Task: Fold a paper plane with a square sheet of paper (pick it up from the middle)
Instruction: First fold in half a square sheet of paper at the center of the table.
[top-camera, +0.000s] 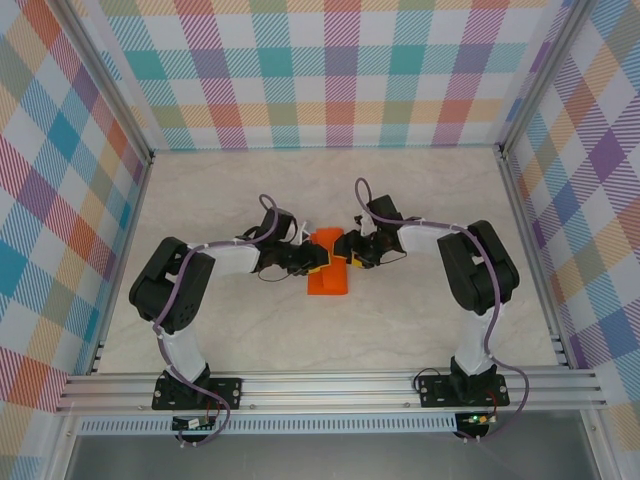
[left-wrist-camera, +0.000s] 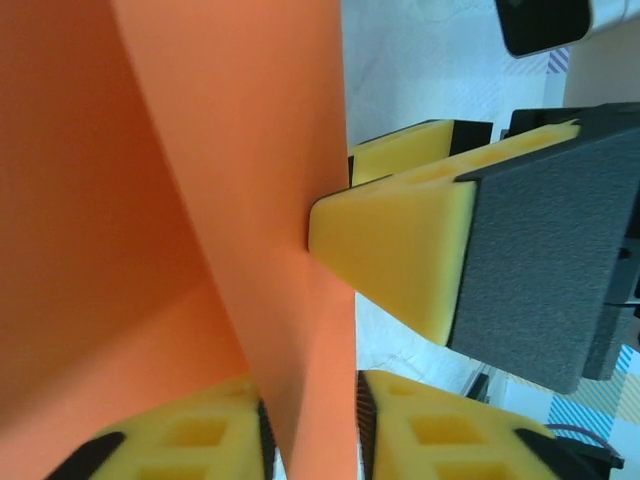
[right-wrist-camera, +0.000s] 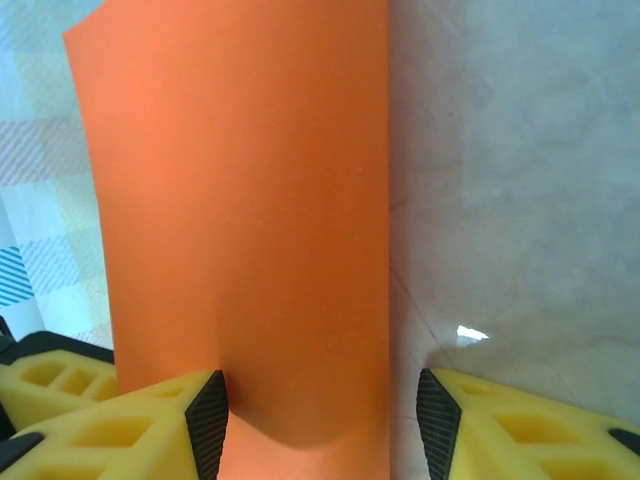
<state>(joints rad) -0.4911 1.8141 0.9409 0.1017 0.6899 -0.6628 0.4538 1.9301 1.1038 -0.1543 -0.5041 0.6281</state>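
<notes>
The orange sheet of paper (top-camera: 327, 278) lies partly folded at the middle of the table, one part raised between the two grippers. I cannot tell whether it has a plane's shape. My left gripper (top-camera: 311, 264) comes from the left. In the left wrist view its jaws (left-wrist-camera: 311, 432) stand slightly apart with an upright flap of the paper (left-wrist-camera: 250, 180) between them. My right gripper (top-camera: 353, 254) faces it from the right. Its yellow fingertip (left-wrist-camera: 395, 250) touches the flap. In the right wrist view the right gripper (right-wrist-camera: 322, 425) is partly open around the paper (right-wrist-camera: 250, 200); its left pad touches the paper and its right pad stands apart.
The pale marbled table top (top-camera: 220, 190) has free room on all sides of the paper. Checkered walls (top-camera: 330, 70) close in the back and sides. An aluminium rail (top-camera: 330, 385) runs along the near edge by the arm bases.
</notes>
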